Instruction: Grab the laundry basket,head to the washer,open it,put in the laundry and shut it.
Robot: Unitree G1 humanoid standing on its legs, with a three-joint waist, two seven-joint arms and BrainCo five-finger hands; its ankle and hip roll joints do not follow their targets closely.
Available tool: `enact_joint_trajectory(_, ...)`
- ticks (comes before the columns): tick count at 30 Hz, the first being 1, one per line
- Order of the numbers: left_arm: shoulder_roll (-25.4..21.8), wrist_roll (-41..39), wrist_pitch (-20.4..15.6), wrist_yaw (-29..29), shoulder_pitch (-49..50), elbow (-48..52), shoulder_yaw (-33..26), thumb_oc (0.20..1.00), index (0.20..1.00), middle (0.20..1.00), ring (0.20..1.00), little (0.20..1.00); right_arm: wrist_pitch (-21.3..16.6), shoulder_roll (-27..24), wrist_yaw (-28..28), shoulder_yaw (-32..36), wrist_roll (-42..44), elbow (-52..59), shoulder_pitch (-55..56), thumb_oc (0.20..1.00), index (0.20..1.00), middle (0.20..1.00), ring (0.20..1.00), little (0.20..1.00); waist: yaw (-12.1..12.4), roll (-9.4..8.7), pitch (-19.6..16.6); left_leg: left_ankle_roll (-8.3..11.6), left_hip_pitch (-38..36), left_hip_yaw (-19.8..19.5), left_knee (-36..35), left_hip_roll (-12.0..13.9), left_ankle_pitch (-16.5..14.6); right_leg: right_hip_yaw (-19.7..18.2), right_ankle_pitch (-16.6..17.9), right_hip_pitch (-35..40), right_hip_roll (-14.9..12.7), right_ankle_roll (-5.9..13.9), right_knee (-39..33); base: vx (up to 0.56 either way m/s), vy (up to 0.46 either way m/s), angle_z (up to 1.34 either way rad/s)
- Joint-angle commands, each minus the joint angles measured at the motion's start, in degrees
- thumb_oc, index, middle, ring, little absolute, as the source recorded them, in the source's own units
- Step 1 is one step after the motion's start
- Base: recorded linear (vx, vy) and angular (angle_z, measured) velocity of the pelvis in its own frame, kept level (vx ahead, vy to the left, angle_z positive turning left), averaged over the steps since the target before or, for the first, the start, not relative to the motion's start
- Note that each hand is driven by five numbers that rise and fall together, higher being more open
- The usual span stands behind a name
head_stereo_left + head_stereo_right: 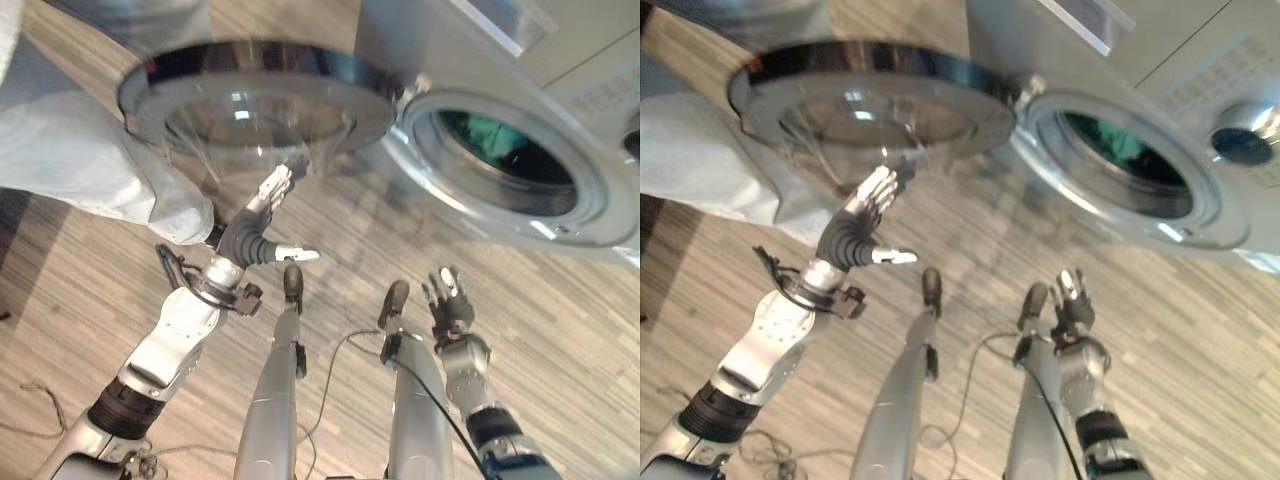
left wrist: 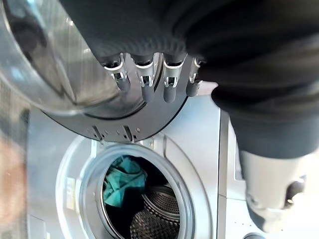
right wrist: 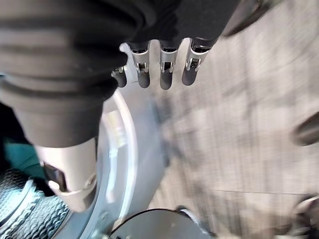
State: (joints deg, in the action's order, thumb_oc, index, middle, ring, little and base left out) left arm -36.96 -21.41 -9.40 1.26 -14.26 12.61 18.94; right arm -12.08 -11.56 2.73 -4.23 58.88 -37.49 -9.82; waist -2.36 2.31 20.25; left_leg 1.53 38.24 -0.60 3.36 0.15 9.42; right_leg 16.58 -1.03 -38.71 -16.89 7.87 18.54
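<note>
The washer (image 1: 560,90) stands with its door (image 1: 255,95) swung wide open, and teal laundry (image 2: 122,179) lies inside the drum (image 2: 154,219) (bunched at its bottom). The left robot hand (image 1: 262,215) is raised, its straight fingers reaching up to the door's glass bowl and its thumb spread aside, gripping nothing. The right robot hand (image 1: 448,300) hangs low over the wood floor (image 1: 560,330), fingers relaxed and empty, well apart from the washer's opening.

Pale cloth (image 1: 70,150) — hanging above wood-plank floor (image 1: 560,330).
</note>
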Motion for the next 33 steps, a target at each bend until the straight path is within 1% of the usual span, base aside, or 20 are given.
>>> enact_joint_trajectory(1,-0.7,0.6,-1.5,-2.7,3.0,1.3,0.3,1.0,1.0,1.0,1.0,1.0,2.1,0.2,2.9,0.4,-2.6,-0.8,3.3,1.0,1.0,1.0,1.0,1.0,0.0,-1.11,-2.9,1.66,-5.4,2.0,7.4,-0.1,-15.0,1.7,6.6,9.5,0.0,3.49,-15.2,0.04,0.101,-0.07)
enact_joint_trajectory(3,-0.7,0.7,-1.2,-3.2,3.9,0.6,0.3,1.0,1.0,1.0,1.0,1.0,2.7,0.2,3.2,0.4,-3.1,-1.2,4.5,1.0,1.0,1.0,1.0,1.0,-0.1,-1.19,-2.9,1.56,-7.5,2.1,7.4,-0.1,-15.4,1.7,6.6,11.9,0.0,3.54,-15.7,0.04,0.066,-0.04)
enact_joint_trajectory(5,-0.2,1.0,-0.3,-4.4,6.8,-2.1,0.3,1.0,1.0,1.0,1.0,1.0,4.5,0.2,4.7,0.4,-4.0,-1.7,8.2,1.0,1.0,1.0,1.0,1.0,-0.8,-1.37,-4.1,1.38,-12.8,2.3,6.8,0.2,-16.1,2.0,6.5,17.2,0.0,3.76,-16.4,0.02,0.114,-0.07)
enact_joint_trajectory(6,-0.1,1.2,-0.1,-4.8,7.5,-2.9,0.1,1.0,1.0,1.0,1.0,1.0,5.0,0.3,5.1,0.6,-4.2,-1.7,8.9,1.0,1.0,1.0,1.0,1.0,-1.1,-1.71,-4.3,0.87,-13.9,2.8,6.7,-0.4,-15.1,2.3,7.5,18.1,-0.4,3.32,-16.7,-0.01,0.111,-0.07)
enact_joint_trajectory(8,0.2,1.0,0.5,-5.1,8.5,-4.1,0.1,1.0,1.0,1.0,1.0,1.0,5.5,0.6,5.4,0.6,-4.2,-1.6,9.7,1.0,1.0,1.0,1.0,1.0,-1.4,-1.76,-4.4,0.71,-15.8,3.1,6.4,-0.4,-15.4,2.1,7.5,19.7,-0.4,3.44,-16.9,0.01,0.087,-0.03)
enact_joint_trajectory(9,0.6,1.4,1.1,-5.6,10.9,-6.5,-0.4,1.0,1.0,1.0,1.0,1.0,6.3,0.5,6.1,0.8,-4.9,-1.1,11.5,1.0,1.0,1.0,1.0,1.0,-1.9,-1.94,-5.4,0.28,-18.9,3.9,6.4,0.1,-16.4,1.6,7.1,22.0,-0.2,3.64,-16.6,0.05,0.083,-0.08)
enact_joint_trajectory(14,0.5,3.3,2.3,-5.5,15.6,-8.0,-3.6,1.0,1.0,1.0,1.0,1.0,6.7,-0.2,5.2,2.1,-7.3,3.3,14.9,1.0,1.0,1.0,1.0,1.0,-2.6,-2.02,-6.5,-0.54,-24.4,5.4,5.9,0.9,-17.9,0.2,6.6,25.9,-0.1,3.91,-16.3,0.06,0.06,-0.27)
enact_joint_trajectory(15,0.9,3.9,2.6,-4.9,18.4,-8.7,-6.1,1.0,1.0,1.0,1.0,1.0,5.9,-1.1,4.6,4.5,-8.1,9.5,16.9,1.0,1.0,1.0,1.0,1.0,-3.4,-1.92,-7.4,-0.88,-26.7,6.4,5.5,1.1,-18.5,-0.7,6.4,27.0,0.1,4.14,-15.9,0.08,0.074,-0.25)
enact_joint_trajectory(18,1.5,4.0,2.6,-4.7,23.1,-8.4,-9.8,1.0,1.0,1.0,1.0,1.0,3.8,-2.3,3.4,9.6,-8.5,20.1,19.4,1.0,1.0,1.0,1.0,1.0,-4.3,-1.69,-8.9,-1.52,-30.1,7.8,3.9,1.0,-18.8,-1.7,6.7,28.5,0.3,4.45,-16.3,0.08,0.055,-0.32)
enact_joint_trajectory(19,1.5,4.0,2.6,-4.7,23.1,-8.3,-9.8,1.0,1.0,1.0,1.0,1.0,3.8,-2.2,3.4,9.6,-8.5,20.1,19.5,1.0,1.0,1.0,1.0,1.0,-4.3,-1.72,-8.9,-1.53,-30.1,7.8,3.9,1.0,-18.8,-1.7,6.7,28.4,0.3,4.45,-16.3,0.07,0.042,-0.32)
enact_joint_trajectory(20,1.6,3.9,2.4,-4.8,24.6,-8.0,-10.9,1.0,1.0,1.0,1.0,1.0,2.4,-2.9,3.0,12.3,-8.8,24.6,20.2,1.0,1.0,1.0,1.0,1.0,-4.6,-1.53,-9.4,-1.7,-31.1,8.1,3.4,0.8,-18.9,-2.0,7.1,29.0,0.3,4.63,-16.4,0.1,0.054,-0.25)
enact_joint_trajectory(21,1.9,3.8,2.0,-5.2,26.3,-7.5,-12.2,1.0,1.0,1.0,1.0,1.0,-0.5,-4.0,1.7,17.3,-10.7,31.7,20.6,1.0,1.0,1.0,1.0,1.0,-5.0,-1.23,-10.5,-1.95,-32.2,8.1,2.7,0.5,-19.0,-2.0,7.6,29.8,0.2,4.88,-16.6,0.13,0.063,-0.22)
enact_joint_trajectory(22,2.1,3.8,1.8,-5.4,27.0,-7.2,-12.8,1.0,1.0,1.0,1.0,1.0,-2.2,-4.9,0.3,19.5,-12.7,34.5,20.2,1.0,1.0,1.0,1.0,1.0,-5.0,-1.06,-10.9,-2.11,-32.7,8.1,2.5,0.5,-19.3,-2.0,7.4,30.3,0.2,5.02,-16.6,0.08,0.041,-0.11)
enact_joint_trajectory(23,2.1,3.8,1.8,-5.4,27.0,-7.2,-12.8,1.0,1.0,1.0,1.0,1.0,-2.2,-4.8,0.2,19.5,-12.8,34.7,20.2,1.0,1.0,1.0,1.0,1.0,-5.0,-1.16,-11.0,-2.14,-32.6,8.1,2.4,0.4,-19.1,-2.0,7.6,30.2,0.1,4.99,-16.7,0.05,0.028,-0.04)
enact_joint_trajectory(25,2.7,4.0,1.6,-5.5,28.1,-7.1,-13.4,1.0,1.0,1.0,1.0,1.0,-5.0,-5.6,-3.7,23.8,-17.5,39.8,18.8,1.0,1.0,1.0,1.0,1.0,-4.9,-1.01,-12.0,-2.59,-33.5,8.2,2.0,0.1,-19.5,-1.9,7.9,30.9,0.0,5.22,-17.1,0.06,0.031,-0.05)
enact_joint_trajectory(28,3.3,4.1,1.5,-5.5,27.9,-7.0,-13.0,1.0,1.0,1.0,1.0,1.0,-8.0,-8.5,-12.1,28.8,-27.6,44.6,13.5,1.0,1.0,1.0,1.0,1.0,-3.9,-1.13,-13.6,-3.11,-34.3,7.9,1.7,-0.1,-20.2,-1.3,8.6,31.9,-0.3,5.71,-17.6,0.08,0.019,-0.04)
enact_joint_trajectory(29,3.4,4.1,1.5,-5.5,27.4,-7.2,-12.6,1.0,1.0,1.0,1.0,1.0,-8.4,-9.0,-14.4,29.8,-30.2,45.6,11.8,1.0,1.0,1.0,1.0,1.0,-3.6,-1.33,-14.0,-3.23,-33.9,7.6,1.7,-0.5,-19.9,-1.2,9.0,31.8,-0.5,5.72,-17.9,0.09,0.002,0.02)
enact_joint_trajectory(30,3.3,4.3,1.6,-5.5,27.2,-6.9,-12.2,1.0,1.0,1.0,1.0,1.0,-8.9,-11.2,-20.2,32.2,-37.1,47.7,8.6,1.0,1.0,1.0,1.0,1.0,-2.7,-1.54,-14.7,-3.27,-34.0,6.9,1.8,-0.5,-20.4,-0.7,8.9,32.5,-0.5,5.86,-18.1,0.03,-0.009,0.09)
enact_joint_trajectory(31,3.3,4.3,1.6,-5.5,27.0,-7.0,-12.2,1.0,1.0,1.0,1.0,1.0,-8.7,-11.1,-20.5,32.2,-37.5,47.9,8.4,1.0,1.0,1.0,1.0,1.0,-2.7,-1.66,-14.6,-3.33,-33.7,6.9,1.8,-0.7,-20.0,-0.7,9.3,32.3,-0.6,5.79,-18.3,0.05,-0.013,0.2)
enact_joint_trajectory(33,3.2,4.4,2.0,-5.5,27.0,-6.6,-12.2,1.0,1.0,1.0,1.0,1.0,-9.4,-11.3,-24.8,35.3,-40.7,51.3,5.3,1.0,1.0,1.0,1.0,1.0,-1.9,-1.96,-15.6,-3.35,-33.5,6.2,1.6,-0.9,-20.0,-0.2,9.3,32.8,-0.7,5.78,-18.7,0.03,-0.016,0.19)
